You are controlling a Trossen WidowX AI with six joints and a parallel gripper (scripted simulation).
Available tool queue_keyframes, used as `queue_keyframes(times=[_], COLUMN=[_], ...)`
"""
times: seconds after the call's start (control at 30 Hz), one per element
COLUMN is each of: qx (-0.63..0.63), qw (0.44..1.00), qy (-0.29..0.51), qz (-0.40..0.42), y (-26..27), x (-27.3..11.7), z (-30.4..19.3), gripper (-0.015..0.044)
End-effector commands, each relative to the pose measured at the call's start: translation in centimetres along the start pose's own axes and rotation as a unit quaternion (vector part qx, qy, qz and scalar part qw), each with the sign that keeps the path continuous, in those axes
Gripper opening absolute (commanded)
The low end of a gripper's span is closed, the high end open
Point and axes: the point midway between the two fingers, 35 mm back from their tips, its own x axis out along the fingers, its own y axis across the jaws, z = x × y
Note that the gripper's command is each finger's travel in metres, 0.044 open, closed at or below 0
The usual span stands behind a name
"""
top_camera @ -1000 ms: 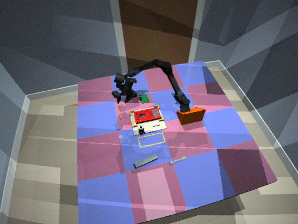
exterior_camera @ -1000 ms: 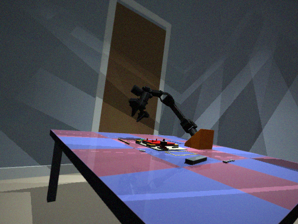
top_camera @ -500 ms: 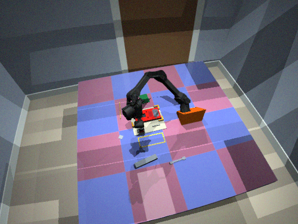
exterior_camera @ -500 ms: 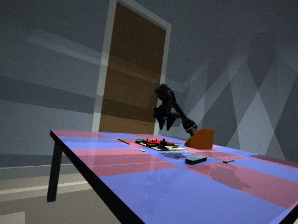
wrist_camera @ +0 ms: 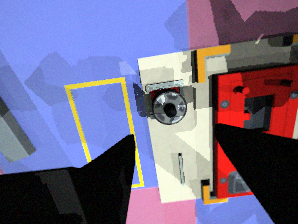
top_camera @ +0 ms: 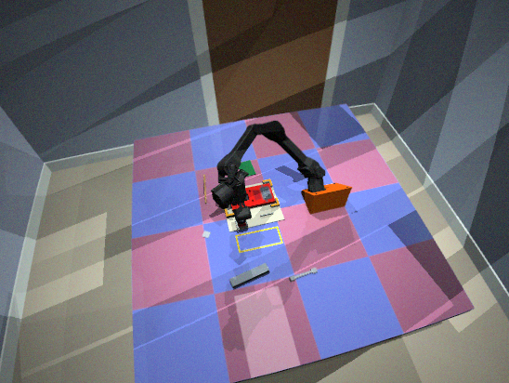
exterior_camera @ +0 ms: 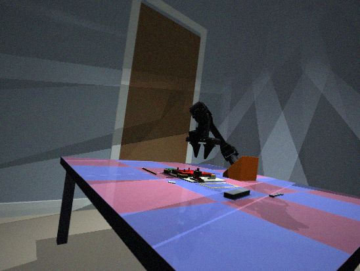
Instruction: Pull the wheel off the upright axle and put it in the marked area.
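Overhead, the black tool (wrist_camera: pixel 172 150) hangs apart and empty above the grey round wheel (wrist_camera: pixel 169 108) — seemingly still axle-mounted; next, descend and clamp.

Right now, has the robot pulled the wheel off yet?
Not yet. The wheel sits on its axle on the white board. The gripper is open and empty, high above the wheel, which shows between its two fingers in the wrist view. Left to do: go down, grab the wheel, lift it off, set it inside the yellow rectangle and let go.
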Motion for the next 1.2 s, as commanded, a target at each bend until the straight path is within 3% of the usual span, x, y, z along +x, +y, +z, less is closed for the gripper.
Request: queue_keyframes(times=[0.0,0.2,0.53,0.9,1.03,1.17], qx=[-0.002,-0.002,-0.002,-0.001,0.002,0.002], qw=[1.0,1.0,1.0,1.0,1.0,1.0], qy=[-0.001,-0.001,-0.002,-0.002,-0.003,-0.003], qz=[-0.003,-0.003,-0.004,-0.004,0.0,0.0], y=[-0.6,-0.6,-0.6,-0.6,-0.5,-0.5], x=[0.0,0.7,7.3,7.5,7.1,7.1], z=[-0.1,0.0,0.1,0.1,0.2,0.2], gripper=[0.03,0.03,0.03,0.03,0.0195,0.0168])
